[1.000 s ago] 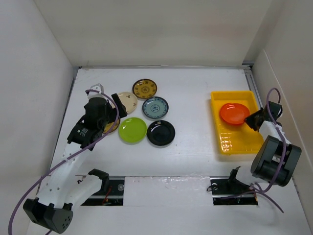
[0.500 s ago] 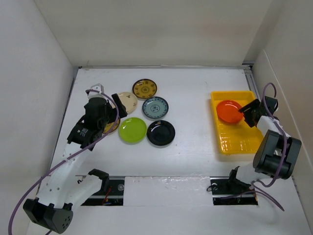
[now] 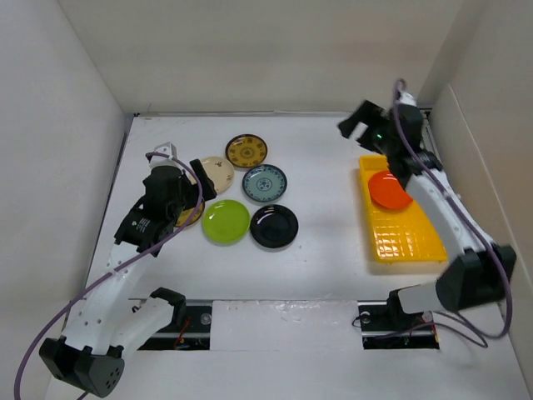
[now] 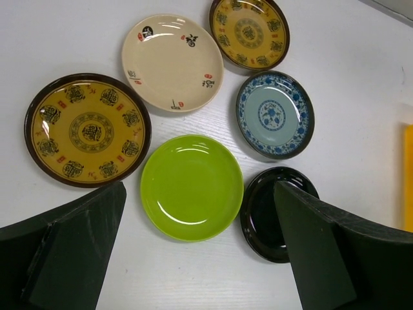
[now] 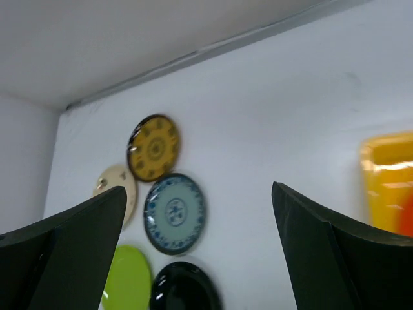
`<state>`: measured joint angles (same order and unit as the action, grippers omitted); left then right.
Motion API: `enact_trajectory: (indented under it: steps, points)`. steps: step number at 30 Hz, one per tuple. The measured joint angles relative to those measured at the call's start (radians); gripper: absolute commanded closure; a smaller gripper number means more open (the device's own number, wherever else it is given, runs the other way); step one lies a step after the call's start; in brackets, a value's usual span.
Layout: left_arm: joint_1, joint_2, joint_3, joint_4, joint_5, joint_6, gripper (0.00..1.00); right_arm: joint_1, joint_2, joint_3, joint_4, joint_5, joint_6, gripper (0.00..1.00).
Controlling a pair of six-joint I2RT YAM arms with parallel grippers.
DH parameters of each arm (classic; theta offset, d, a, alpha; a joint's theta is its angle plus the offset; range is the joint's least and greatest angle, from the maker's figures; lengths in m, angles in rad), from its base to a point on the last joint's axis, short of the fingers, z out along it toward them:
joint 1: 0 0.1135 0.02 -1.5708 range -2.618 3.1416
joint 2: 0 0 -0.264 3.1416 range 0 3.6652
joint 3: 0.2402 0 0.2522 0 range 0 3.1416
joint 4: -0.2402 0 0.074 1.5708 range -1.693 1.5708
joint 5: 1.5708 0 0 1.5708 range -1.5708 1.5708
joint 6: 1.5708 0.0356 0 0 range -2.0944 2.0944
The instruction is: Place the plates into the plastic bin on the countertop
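Right pincer (image 3: 360, 125), spread wide and empty, hangs above the far rim of the yellow bin (image 3: 408, 242) at 2 o'clock; one orange plate (image 3: 388, 190) lies in the bin's far end. Left pincer (image 4: 199, 186), also wide and empty, hovers over six plates (image 3: 265, 182) clustered at 9 o'clock, with open counter (image 3: 325, 250) between cluster and bin.

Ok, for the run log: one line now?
orange plate in yellow bin | right pincer open, empty | left pincer open, empty | lime plate on countertop

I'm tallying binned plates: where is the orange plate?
In the top view, the orange plate lies in the far end of the yellow bin, on the right side.
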<state>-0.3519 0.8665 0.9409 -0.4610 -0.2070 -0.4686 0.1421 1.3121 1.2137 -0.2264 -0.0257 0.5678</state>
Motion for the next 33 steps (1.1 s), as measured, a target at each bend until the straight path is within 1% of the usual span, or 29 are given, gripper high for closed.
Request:
enact_trajectory:
  steps: [1, 3, 5, 7, 9, 11, 15, 19, 22, 24, 26, 27, 30, 32, 33]
  points:
    - [0.0, 0.003, 0.0, 0.0, -0.006, -0.002, 0.0, 0.052, 0.095, 0.082, 0.005, -0.014, -0.013, 0.0]
    - [0.018, 0.017, 0.0, 0.001, -0.002, -0.008, 0.0, 0.131, 0.288, 0.249, 0.019, -0.06, -0.032, 0.03]
    - [0.053, 0.056, 0.002, 0.0, 0.008, -0.012, 0.0, 0.176, 0.462, 0.38, 0.011, -0.108, -0.048, 0.03]
    - [0.081, 0.105, 0.002, -0.003, 0.005, -0.015, 0.0, 0.208, 0.624, 0.505, -0.032, -0.14, -0.074, 0.03]
    - [0.089, 0.141, 0.002, -0.014, 0.002, -0.016, 0.0, 0.227, 0.754, 0.586, -0.058, -0.162, -0.094, 0.05]
    - [0.09, 0.147, 0.002, -0.023, 0.001, -0.018, 0.0, 0.235, 0.821, 0.584, -0.071, -0.206, -0.109, 0.09]
    - [0.09, 0.126, 0.002, -0.021, 0.003, -0.019, 0.0, 0.233, 0.842, 0.473, -0.08, -0.287, -0.134, 0.17]
    - [0.09, 0.127, 0.002, -0.022, 0.018, -0.018, 0.0, 0.229, 0.835, 0.334, -0.026, -0.352, -0.145, 0.19]
    - [0.09, 0.126, 0.002, -0.022, 0.024, -0.018, 0.0, 0.226, 0.82, 0.299, 0.009, -0.384, -0.153, 0.26]
    - [0.09, 0.124, 0.002, -0.022, 0.026, -0.018, 0.0, 0.226, 0.82, 0.29, 0.026, -0.397, -0.155, 0.38]
    - [0.09, 0.124, 0.002, -0.022, 0.027, -0.018, 0.0, 0.226, 0.823, 0.278, 0.034, -0.407, -0.154, 0.45]
    - [0.09, 0.123, 0.002, -0.022, 0.028, -0.018, 0.0, 0.226, 0.824, 0.274, 0.038, -0.417, -0.149, 0.47]
    - [0.09, 0.123, 0.002, -0.022, 0.029, -0.018, 0.0, 0.226, 0.834, 0.268, 0.062, -0.433, -0.141, 0.48]
    - [0.09, 0.123, 0.002, -0.022, 0.031, -0.018, 0.0, 0.226, 0.844, 0.269, 0.086, -0.455, -0.13, 0.52]
    - [0.09, 0.123, 0.002, -0.022, 0.031, -0.018, 0.0, 0.226, 0.851, 0.27, 0.096, -0.466, -0.126, 0.53]
